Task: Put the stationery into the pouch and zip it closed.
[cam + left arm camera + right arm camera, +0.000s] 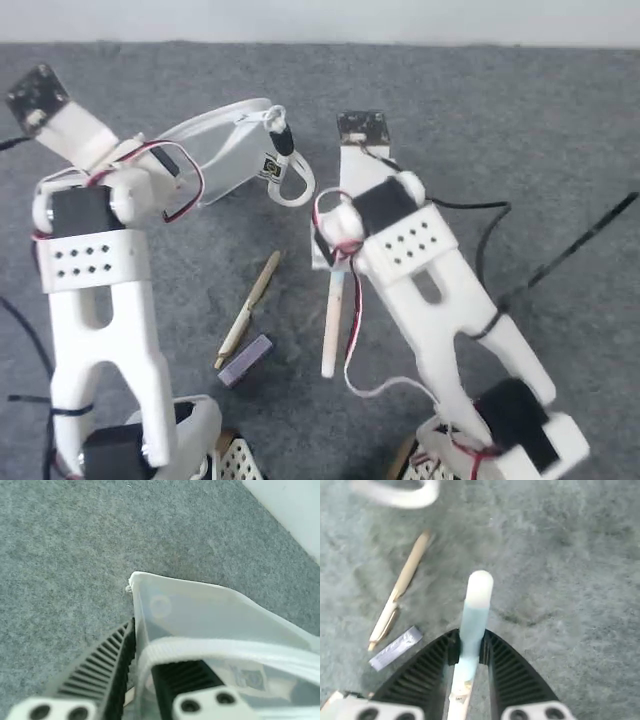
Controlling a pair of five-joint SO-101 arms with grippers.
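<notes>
Grey carpet (540, 130) covers the table. The clear pouch (225, 150) with a white zipper strip sits at the far side, ahead of the left arm. The left gripper (135, 630) pinches the pouch wall just beside that strip, at one end. The pouch's white loop (295, 185) hangs off the other end. The right gripper (470, 650) is clamped on a white pen (477, 595), which points back toward the arm bases. A beige pen (248, 308) lies on the carpet between the arms. A small purple-grey eraser (245, 361) lies just beside its near tip.
</notes>
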